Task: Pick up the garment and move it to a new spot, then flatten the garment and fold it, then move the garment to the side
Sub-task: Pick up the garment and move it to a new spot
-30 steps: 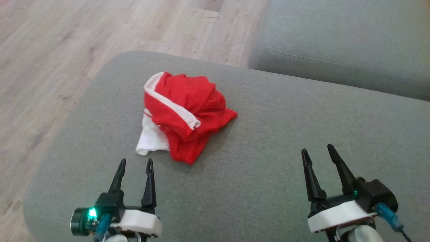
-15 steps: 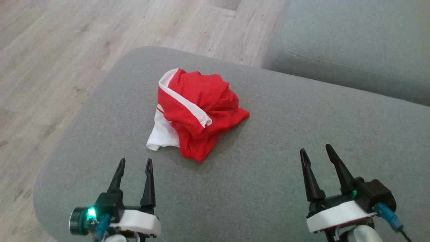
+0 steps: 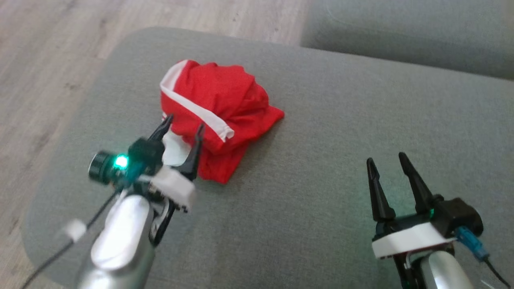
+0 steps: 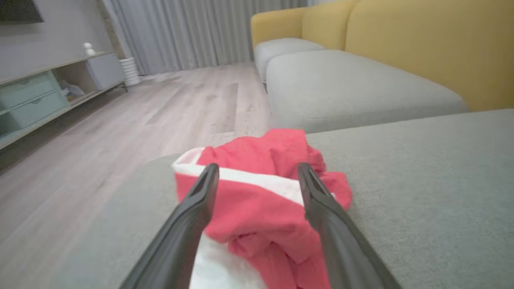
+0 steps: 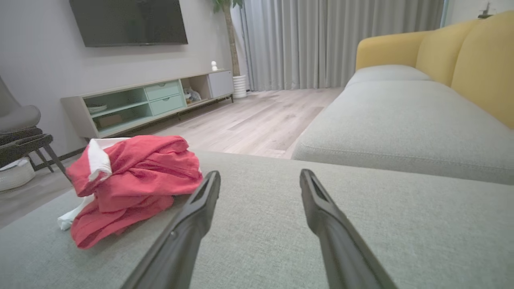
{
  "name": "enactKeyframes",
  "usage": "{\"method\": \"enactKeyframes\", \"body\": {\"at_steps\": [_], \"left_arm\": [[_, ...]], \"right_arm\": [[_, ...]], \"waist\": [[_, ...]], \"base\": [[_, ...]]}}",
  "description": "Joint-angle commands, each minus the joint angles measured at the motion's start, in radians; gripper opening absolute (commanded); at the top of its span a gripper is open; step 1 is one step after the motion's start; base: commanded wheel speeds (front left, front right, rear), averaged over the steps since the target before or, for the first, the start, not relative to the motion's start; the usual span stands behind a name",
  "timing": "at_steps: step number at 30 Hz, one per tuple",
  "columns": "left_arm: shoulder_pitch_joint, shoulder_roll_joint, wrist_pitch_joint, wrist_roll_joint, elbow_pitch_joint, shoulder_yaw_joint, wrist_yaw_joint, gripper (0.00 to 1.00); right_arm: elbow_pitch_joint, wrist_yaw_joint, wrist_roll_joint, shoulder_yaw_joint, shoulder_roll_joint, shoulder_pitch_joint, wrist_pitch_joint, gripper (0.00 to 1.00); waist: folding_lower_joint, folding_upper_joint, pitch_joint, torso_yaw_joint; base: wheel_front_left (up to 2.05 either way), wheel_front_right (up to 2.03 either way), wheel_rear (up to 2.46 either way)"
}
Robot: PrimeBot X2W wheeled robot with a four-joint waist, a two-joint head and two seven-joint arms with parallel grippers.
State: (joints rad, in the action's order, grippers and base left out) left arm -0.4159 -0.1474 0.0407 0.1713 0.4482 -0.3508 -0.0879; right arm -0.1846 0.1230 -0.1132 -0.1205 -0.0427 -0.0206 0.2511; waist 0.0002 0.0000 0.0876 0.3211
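A crumpled red garment [image 3: 225, 104] with white trim lies in a heap on the grey cushion [image 3: 321, 168], toward its left end. My left gripper [image 3: 183, 121] is open, its fingertips over the garment's near left edge, where a white part shows. In the left wrist view the garment [image 4: 257, 200] fills the gap between the two spread fingers [image 4: 200, 196]. My right gripper [image 3: 385, 158] stands open over bare cushion at the lower right, well apart from the garment [image 5: 136, 176], which sits to its left in the right wrist view.
The cushion's rounded left edge drops to a pale wood floor [image 3: 40, 80]. A second grey seat [image 3: 401, 32] lies beyond a narrow gap, with yellow backrests [image 5: 474, 52]. A low TV cabinet [image 5: 152, 100] and a dark chair [image 5: 20, 140] stand across the room.
My left arm has reached forward and up, bringing its open fingers to the garment's near edge. The head camera has shifted. The right gripper has moved a little.
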Motion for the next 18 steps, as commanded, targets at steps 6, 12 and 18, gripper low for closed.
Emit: {"method": "enactKeyframes", "body": {"at_steps": [6, 12, 18], "left_arm": [[-0.17, -0.075, -0.159, 0.008, 0.072, -0.038, -0.034, 1.0], [-0.225, -0.109, -0.233, 0.037, 0.141, -0.073, -0.04, 1.0], [-0.241, -0.122, -0.238, 0.054, 0.197, -0.098, -0.042, 0.45]], "right_arm": [[0.033, 0.008, 0.013, -0.031, -0.008, -0.069, 0.011, 1.0], [0.033, 0.008, 0.005, -0.029, -0.008, -0.087, 0.011, 1.0], [0.033, 0.008, 0.006, -0.029, -0.008, -0.099, 0.011, 1.0]], "waist": [[-0.0002, 0.0, 0.063, -0.063], [-0.0002, 0.0, 0.088, -0.102], [-0.0002, 0.0, 0.106, -0.126]], "base": [[0.0, 0.0, 0.0], [0.0, 0.0, 0.0], [0.0, 0.0, 0.0]]}}
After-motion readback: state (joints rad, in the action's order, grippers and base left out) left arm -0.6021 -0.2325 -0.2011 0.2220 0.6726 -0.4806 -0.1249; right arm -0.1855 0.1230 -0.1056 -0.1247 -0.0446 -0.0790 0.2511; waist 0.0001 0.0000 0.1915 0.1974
